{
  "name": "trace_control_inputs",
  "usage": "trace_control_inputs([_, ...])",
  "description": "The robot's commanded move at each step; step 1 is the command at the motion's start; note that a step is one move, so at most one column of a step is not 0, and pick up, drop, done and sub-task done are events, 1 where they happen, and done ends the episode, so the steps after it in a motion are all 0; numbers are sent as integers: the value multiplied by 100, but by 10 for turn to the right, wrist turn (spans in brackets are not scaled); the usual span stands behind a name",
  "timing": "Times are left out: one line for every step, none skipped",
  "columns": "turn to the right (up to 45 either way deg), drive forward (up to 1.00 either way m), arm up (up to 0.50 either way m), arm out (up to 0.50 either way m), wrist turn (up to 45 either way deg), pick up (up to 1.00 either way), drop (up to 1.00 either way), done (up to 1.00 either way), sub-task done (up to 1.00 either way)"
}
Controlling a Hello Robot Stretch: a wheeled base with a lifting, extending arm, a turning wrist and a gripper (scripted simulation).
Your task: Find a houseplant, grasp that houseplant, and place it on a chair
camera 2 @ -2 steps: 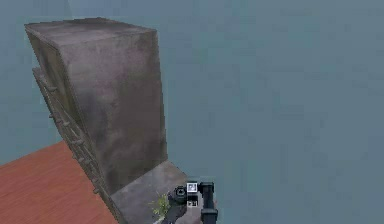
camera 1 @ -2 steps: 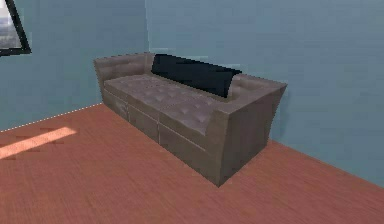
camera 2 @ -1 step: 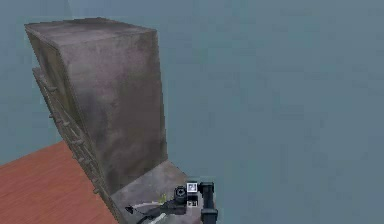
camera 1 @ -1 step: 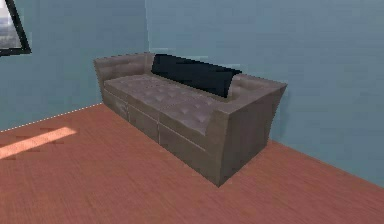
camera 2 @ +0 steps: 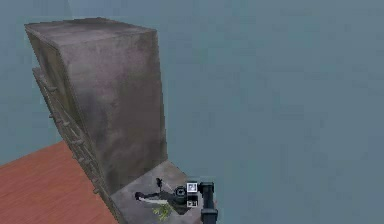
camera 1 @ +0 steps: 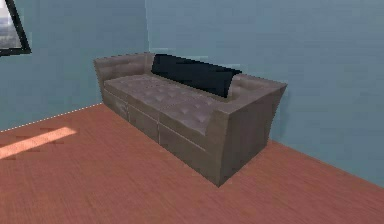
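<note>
One gripper [camera 2: 149, 193], low in the arm side view, just left of centre. Two thin fingers [camera 2: 143, 190] point toward that view's left off the dark body. Two white squares [camera 2: 190, 192] with black marks sit just right of the body. One dark arm [camera 2: 209, 211] bar rises from the bottom edge behind them.

One pale greenish blob [camera 2: 152, 200] sits right at the fingers, slightly below them. It's too small to confirm as the houseplant, but nothing else greenish is in view. A grey surface lies behind both, so I can't tell whether the blob hangs free. I also can't tell whether the gripper holds anything, and grip state isn't readable. Touching or just beside: can't tell.

One sofa [camera 2: 100, 100], grey-brown. Its tall end panel stands directly above and left of the gripper, near it, with the foot of the panel coming down to the gripper's level. One red-brown wood floor [camera 2: 40, 190] runs left of it, and a blue wall [camera 2: 290, 90] is behind.

In the forward view the same sofa [camera 1: 180, 108] stands along the blue wall, angled, with tufted seat and square arms. One dark cushion [camera 1: 195, 75] lies over its backrest. One dark-framed window [camera 1: 12, 30] is cut off at the top left corner. One sunlit patch [camera 1: 35, 142] lies on the floor at left, well apart from the sofa.
</note>
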Motion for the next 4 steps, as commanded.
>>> trace_control_inputs([0,0,0,0,120,0,0,0,0])
trace_control_inputs([0,0,-30,0,0,0,0,0,0])
trace_control_inputs([0,0,0,0,0,100,0,0,0])
trace_control_inputs([0,0,10,0,0,0,0,0,0])
